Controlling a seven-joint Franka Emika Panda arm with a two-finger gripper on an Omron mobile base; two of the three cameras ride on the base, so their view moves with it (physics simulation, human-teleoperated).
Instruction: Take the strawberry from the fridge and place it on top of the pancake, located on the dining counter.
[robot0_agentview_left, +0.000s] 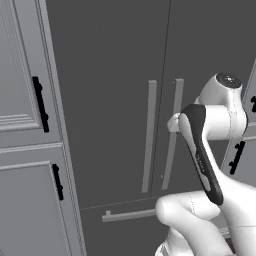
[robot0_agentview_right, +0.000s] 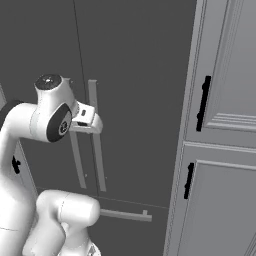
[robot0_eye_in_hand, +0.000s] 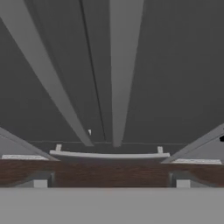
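Note:
The dark grey fridge (robot0_agentview_left: 110, 100) (robot0_agentview_right: 140, 75) stands right in front of me with both doors closed. Its two long pale bar handles (robot0_agentview_left: 149, 135) (robot0_agentview_right: 97, 145) run side by side along the door seam. My gripper (robot0_agentview_left: 173, 123) (robot0_agentview_right: 93, 124) hangs close in front of the upper part of those handles, touching nothing that I can see. In the hand view, which looks down along the doors (robot0_eye_in_hand: 175, 65), its fingers show at the bottom edge, spread wide apart. The strawberry is hidden behind the closed doors. The pancake and the dining counter are out of view.
A horizontal pale handle (robot0_agentview_left: 130, 215) (robot0_agentview_right: 125, 215) (robot0_eye_in_hand: 109, 154) marks the fridge's lower drawer. Pale grey panelled cabinets with black handles flank the fridge on the left (robot0_agentview_left: 25, 150) and right (robot0_agentview_right: 225, 150). Brown wood floor (robot0_eye_in_hand: 109, 173) lies below.

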